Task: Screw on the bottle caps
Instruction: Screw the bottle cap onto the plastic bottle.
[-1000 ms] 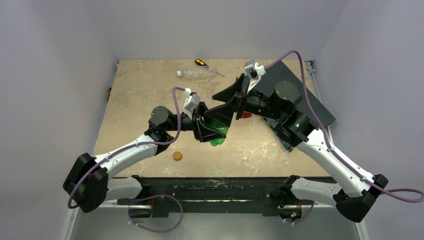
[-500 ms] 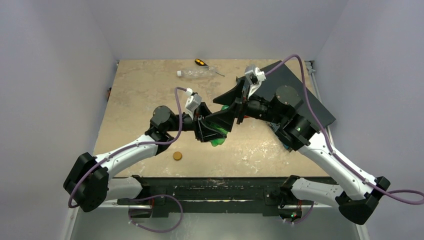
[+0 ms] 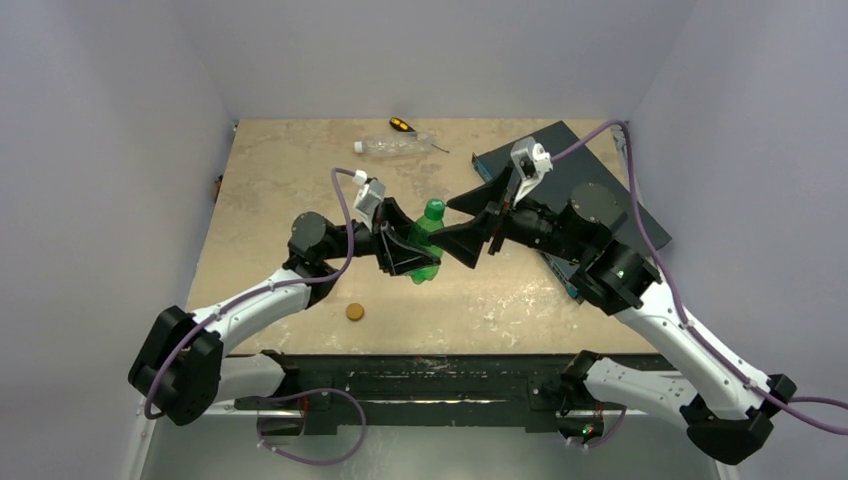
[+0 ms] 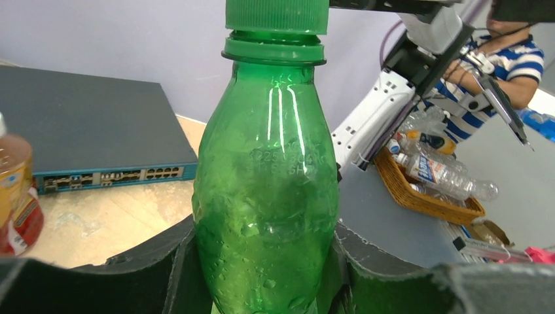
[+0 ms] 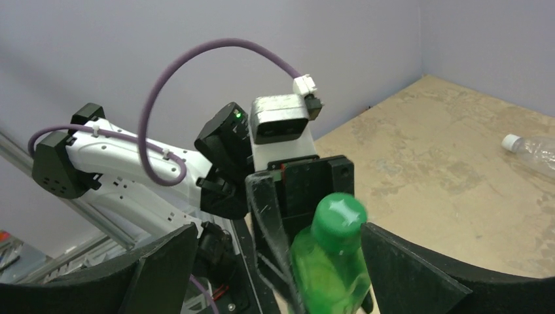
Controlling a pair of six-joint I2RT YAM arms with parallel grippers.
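A green bottle (image 3: 426, 248) (image 4: 265, 196) stands upright between the fingers of my left gripper (image 3: 412, 258) (image 4: 265, 268), which is shut on its lower body. A green cap (image 3: 434, 209) (image 4: 277, 14) (image 5: 338, 221) sits on the bottle's neck. My right gripper (image 3: 465, 245) (image 5: 278, 252) is open just to the right of the bottle. In the right wrist view the cap lies between its wide-spread jaws, close to the right finger (image 5: 406, 268). An orange cap (image 3: 354, 312) lies loose on the table near the left arm.
A clear bottle (image 3: 397, 146) with a white cap lies at the back beside a black-and-orange screwdriver (image 3: 402, 125). A dark network switch (image 3: 560, 150) (image 4: 85, 124) sits at the back right. An amber bottle (image 4: 16, 190) shows at the left wrist view's left edge.
My right gripper has drawn back to the right off the bottle's top, uncovering the green cap. The left gripper has shifted slightly left and brought the bottle more upright.
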